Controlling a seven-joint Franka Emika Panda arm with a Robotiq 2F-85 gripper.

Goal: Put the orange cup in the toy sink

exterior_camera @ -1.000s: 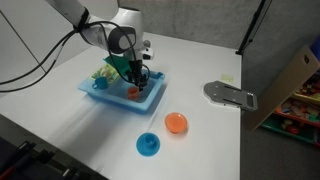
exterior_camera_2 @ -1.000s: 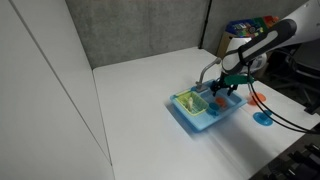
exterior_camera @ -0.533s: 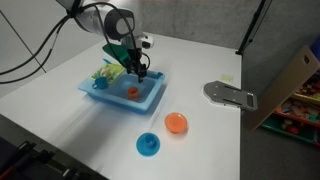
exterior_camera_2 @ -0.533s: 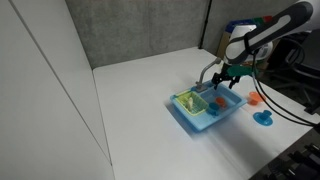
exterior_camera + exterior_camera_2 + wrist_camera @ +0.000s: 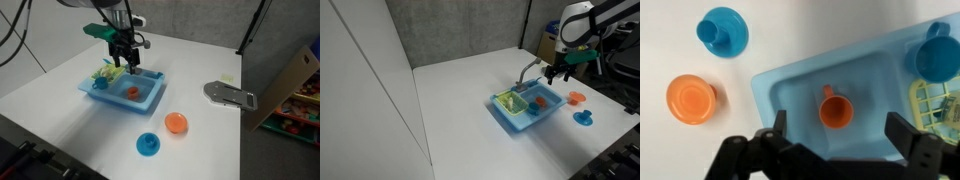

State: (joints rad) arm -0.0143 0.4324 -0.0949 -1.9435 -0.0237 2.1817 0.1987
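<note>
- Orange cup (image 5: 132, 92) stands in the basin of the toy sink (image 5: 112, 104). In the wrist view the cup (image 5: 836, 108) is upright, clear of the basin walls.
- Bench (image 5: 200, 65): a plain white top carries all the items. In an exterior view a dark grey panel (image 5: 460, 30) closes the back and a white partition (image 5: 360, 90) stands at one side. A cardboard box (image 5: 296, 72) stands off the bench edge.
- End effector (image 5: 124, 63) hangs above the sink. In the wrist view its black fingers (image 5: 775, 128) stand wide apart and hold nothing.
- Orange round dish (image 5: 176, 123) and blue round dish (image 5: 148, 145) sit on the bench outside the sink, apart from each other.
- Hard to make out: a flat grey item (image 5: 230, 95) near the bench edge cannot be identified. The rack compartment holds a yellow-green item (image 5: 940, 108) and a blue cup (image 5: 938, 55) stands beside it, both cut off by the edge of the wrist view.
- Materials: the sink is smooth light blue plastic with a rectangular basin and a curved grey faucet (image 5: 528, 70). The cup and dishes are glossy plastic.
</note>
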